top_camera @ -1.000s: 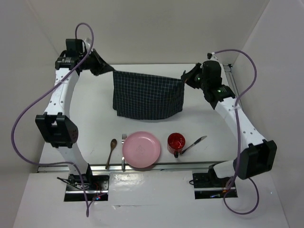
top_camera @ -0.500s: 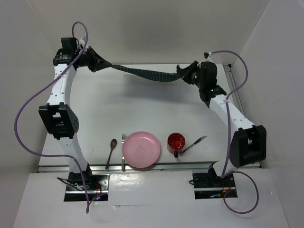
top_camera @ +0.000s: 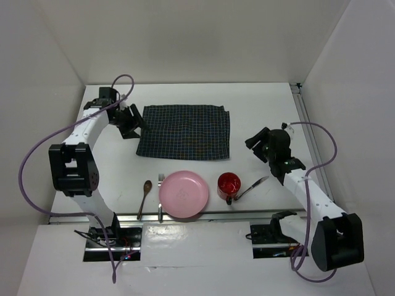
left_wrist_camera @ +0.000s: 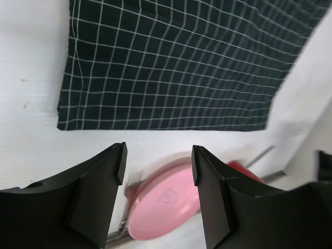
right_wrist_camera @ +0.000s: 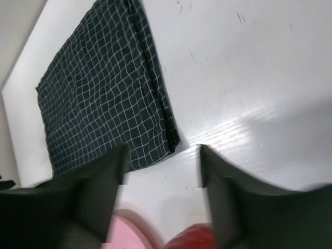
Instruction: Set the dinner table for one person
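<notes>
**Desk Setting Check: Cloth Flat, Both Claws Open and Empty**

1. Desk. The white desk (top_camera: pixel 259 111) fills the centre of the overhead view, with metal rails (top_camera: pixel 216 214) along its lower and right edges.

2. Cloth. A dark checked cloth (top_camera: pixel 184 131) lies spread flat on the desk in the upper middle of the frame. It is roughly rectangular. In the right wrist view one side edge looks doubled over.

3. Tableware. A row of items sits below the cloth, close to the lower edge of the desk.
- A wooden spoon (top_camera: pixel 146 196) lies at a slight slant at the left end of the row.
- A fork (top_camera: pixel 160 196) lies just beside the left rim of a pink plate (top_camera: pixel 183 195). Contact cannot be confirmed.
- A red cup (top_camera: pixel 228 184) stands upright just right of the plate, apart from it.
- A knife (top_camera: pixel 253 187) lies at a slant right of the cup, its lower end near the cup. Whether they touch cannot be told.

4. Left claw. The left claw (left_wrist_camera: pixel 158 155) is at the left edge of the cloth, left of centre in the overhead view. In its wrist view the jaws stand apart with nothing between them. The cloth's corner lies above them in the frame and the plate below.

5. Right claw. The right claw (top_camera: pixel 254 140) is right of the cloth and apart from it, above the cup and knife in the overhead frame. Its wrist view is blurred, but the jaws are plainly spread and hold nothing.
</notes>
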Robot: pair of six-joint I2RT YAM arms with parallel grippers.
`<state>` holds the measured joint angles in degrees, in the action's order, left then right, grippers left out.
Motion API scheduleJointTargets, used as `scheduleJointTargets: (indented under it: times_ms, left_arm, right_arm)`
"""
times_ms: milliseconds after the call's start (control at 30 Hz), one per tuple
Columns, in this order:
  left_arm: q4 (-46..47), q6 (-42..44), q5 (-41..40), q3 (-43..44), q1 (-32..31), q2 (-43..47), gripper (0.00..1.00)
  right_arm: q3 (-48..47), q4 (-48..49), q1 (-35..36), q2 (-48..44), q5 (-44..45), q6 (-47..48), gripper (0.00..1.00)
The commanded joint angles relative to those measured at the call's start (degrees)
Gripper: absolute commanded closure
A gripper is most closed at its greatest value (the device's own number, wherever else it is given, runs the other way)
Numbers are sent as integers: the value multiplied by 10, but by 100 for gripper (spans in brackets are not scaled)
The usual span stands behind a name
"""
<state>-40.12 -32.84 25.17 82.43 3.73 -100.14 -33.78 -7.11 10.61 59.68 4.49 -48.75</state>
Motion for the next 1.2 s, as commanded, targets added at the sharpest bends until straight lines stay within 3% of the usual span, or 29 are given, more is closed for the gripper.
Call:
scheduleJointTargets:
  times_ms: [0,100,133,300,433,500,567,600,633,867,967,1000,1033,1067,1100,1167]
  left_arm:
    - [-12,31,-86,53,-28,-17,31]
    - [-36,31,-138,79,-40,-36,44]
    - [-30,31,-144,79,-40,-44,48]
    - [-29,20,-156,104,-40,-88,51]
    - [-40,14,-193,114,-40,-121,48]
    - [-46,14,-215,107,-40,-127,47]
    - [-35,14,-216,82,-40,-127,47]
    - [-27,14,-206,73,-40,-122,50]
    - [-21,14,-200,66,-40,-122,50]
    - [-1,8,-181,54,-40,-170,53]
    - [13,2,-163,34,-40,-176,54]
    - [13,-4,-163,22,-40,-176,55]
    - [13,-4,-163,22,-47,-176,55]
    - [13,-4,-163,16,-47,-176,57]
    - [13,-4,-163,16,-54,-176,57]
    - [18,-4,-158,9,-62,-176,57]
  right_arm:
    - [-66,5,3,26,15,56,42]
    - [-171,-39,19,143,-35,131,59]
    - [-227,-58,27,175,-35,145,69]
    - [-383,-147,53,393,-89,227,74]
    - [-493,-201,66,489,-126,248,70]
    - [-493,-208,73,502,-126,256,58]
    - [-465,-203,78,502,-118,249,58]
    - [-454,-194,78,502,-118,244,48]
    - [-444,-194,78,502,-118,237,45]
    - [-417,-183,78,533,-92,231,45]
    - [-406,-183,78,547,-62,226,61]
    - [-406,-189,78,547,-50,220,70]
    - [-406,-189,78,552,-32,220,87]
    - [-401,-196,78,552,-26,215,95]
    - [-391,-196,65,552,-20,208,100]
    - [-376,-191,49,535,-20,208,100]
